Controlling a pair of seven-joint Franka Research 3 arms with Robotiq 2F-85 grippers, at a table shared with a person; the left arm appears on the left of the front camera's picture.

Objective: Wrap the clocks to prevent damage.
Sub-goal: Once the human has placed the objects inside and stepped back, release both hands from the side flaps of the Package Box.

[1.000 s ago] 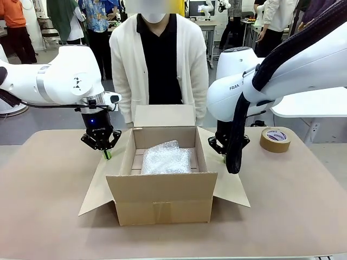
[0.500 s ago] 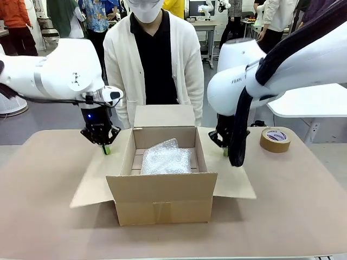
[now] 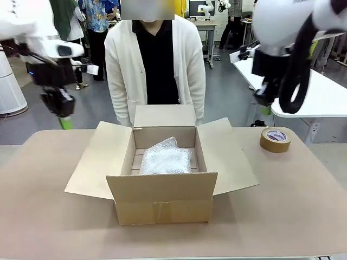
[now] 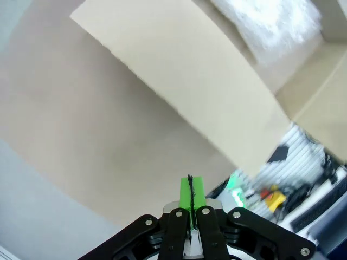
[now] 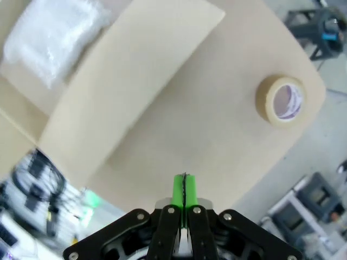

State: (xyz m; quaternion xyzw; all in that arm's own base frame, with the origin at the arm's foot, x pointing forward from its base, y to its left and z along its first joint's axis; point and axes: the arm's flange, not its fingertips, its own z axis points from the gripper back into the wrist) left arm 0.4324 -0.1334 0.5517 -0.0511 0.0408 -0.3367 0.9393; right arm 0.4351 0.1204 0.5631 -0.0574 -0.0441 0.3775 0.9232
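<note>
A tan tabletop (image 3: 303,206) carries an open cardboard box (image 3: 162,197), and a person (image 3: 157,65) in a white cardigan stands at the far side behind it. Both white robot arms have risen up and outward from the box's side flaps, which they were pressing a second ago; the flaps now slant upward. A bubble-wrapped bundle (image 3: 166,158), probably a clock, lies inside the box. A roll of brown tape (image 3: 275,139) sits well to its right. The left jaws and right jaws are pressed fully together, holding nothing. The wrapping looks finished; closing the box likely remains.
</note>
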